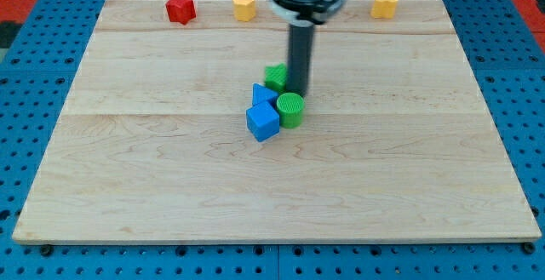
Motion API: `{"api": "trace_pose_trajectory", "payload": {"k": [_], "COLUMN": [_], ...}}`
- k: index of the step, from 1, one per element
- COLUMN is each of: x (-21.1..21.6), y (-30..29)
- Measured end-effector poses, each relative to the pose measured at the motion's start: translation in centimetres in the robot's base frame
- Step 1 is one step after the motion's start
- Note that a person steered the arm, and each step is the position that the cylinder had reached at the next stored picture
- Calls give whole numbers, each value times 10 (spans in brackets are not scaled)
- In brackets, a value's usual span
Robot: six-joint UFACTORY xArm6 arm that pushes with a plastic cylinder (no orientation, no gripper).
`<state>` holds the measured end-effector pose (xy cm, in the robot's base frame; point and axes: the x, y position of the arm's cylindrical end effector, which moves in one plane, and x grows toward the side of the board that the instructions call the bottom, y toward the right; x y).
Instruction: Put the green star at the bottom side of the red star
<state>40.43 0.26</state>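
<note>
- Up at the far left, the red star-shaped block sits on the light wooden board, close to its far edge, with bare wood all along its near side.
- Further right on that far edge stand two yellow blocks, one just right of the red star and another toward the far right; their exact shapes are hard to make out.
- Around the board's middle lies a tight cluster: a blue cube nearest, a second blue block touching it behind, a green cylinder at their right.
- The green star-shaped block is at the cluster's far side, partly covered by the rod, so its outline is incomplete.
- My tip carries no jaws and holds nothing; it stands just right of the green star, touching or nearly so.
- The arm's upper part is cut off by the view's top.
</note>
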Motion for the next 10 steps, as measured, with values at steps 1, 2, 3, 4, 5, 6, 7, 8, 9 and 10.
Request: {"api": "trace_pose_trajectory", "payload": {"k": [1, 2, 3, 4, 5, 6, 7, 8, 9, 10], "x": [-11, -26, -27, -47, -55, -60, -72, -75, -75, -75], "y": [-52, -15, -16, -16, -37, -80, -59, -52, -77, -110]}}
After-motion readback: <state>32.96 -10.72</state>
